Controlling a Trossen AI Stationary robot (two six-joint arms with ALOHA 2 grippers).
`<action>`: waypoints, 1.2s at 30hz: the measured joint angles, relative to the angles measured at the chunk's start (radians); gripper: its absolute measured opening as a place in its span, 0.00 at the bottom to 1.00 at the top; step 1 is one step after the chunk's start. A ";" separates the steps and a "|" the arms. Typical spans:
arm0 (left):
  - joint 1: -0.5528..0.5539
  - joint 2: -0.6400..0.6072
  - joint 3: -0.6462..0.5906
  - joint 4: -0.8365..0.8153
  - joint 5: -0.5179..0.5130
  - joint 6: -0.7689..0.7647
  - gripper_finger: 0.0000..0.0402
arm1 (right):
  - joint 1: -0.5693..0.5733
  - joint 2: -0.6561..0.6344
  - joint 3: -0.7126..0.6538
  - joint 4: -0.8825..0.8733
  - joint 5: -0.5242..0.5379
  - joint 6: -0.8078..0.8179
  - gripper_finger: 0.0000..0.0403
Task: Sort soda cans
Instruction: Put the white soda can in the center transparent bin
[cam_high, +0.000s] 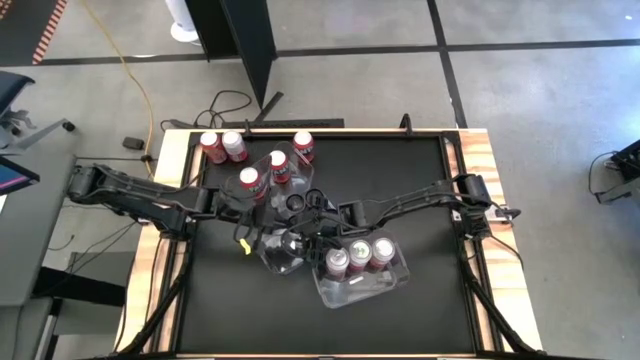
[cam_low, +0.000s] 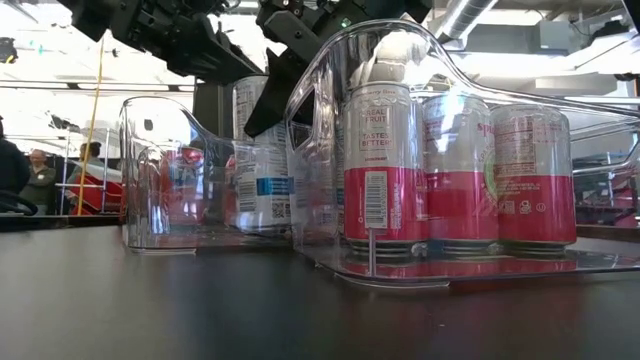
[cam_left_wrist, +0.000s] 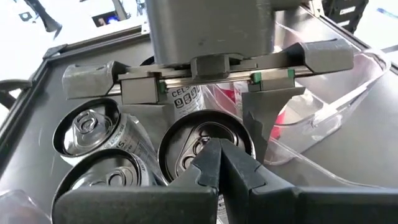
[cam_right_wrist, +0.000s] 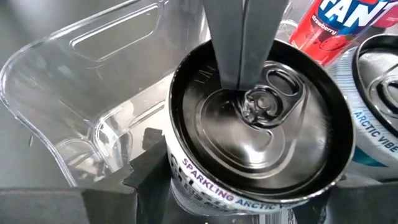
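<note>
Clear plastic tub (cam_high: 362, 285) at near centre-right already holds three pink-and-white cans (cam_high: 359, 257). From above, three soda cans (cam_high: 250, 158) wait at the far left — unsorted. The left wrist view shows the left gripper (cam_left_wrist: 219, 163) pressed together over a white can (cam_left_wrist: 205, 144). The right wrist view shows the right gripper (cam_right_wrist: 244, 74) pinching that can (cam_right_wrist: 258, 140) — not yet placed.

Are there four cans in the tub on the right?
No. The tub on the right holds three cans, standing side by side in a row.
</note>
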 joint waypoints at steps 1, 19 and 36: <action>0.001 0.003 0.000 0.000 0.000 -0.009 0.00 | 0.000 0.000 0.000 0.000 0.000 0.000 0.65; 0.003 0.066 0.001 -0.001 0.002 -0.079 0.00 | 0.005 0.000 0.000 0.037 0.001 0.000 0.94; 0.003 0.065 0.001 -0.012 0.006 -0.090 0.00 | 0.050 0.000 0.082 -0.010 0.102 -0.160 0.99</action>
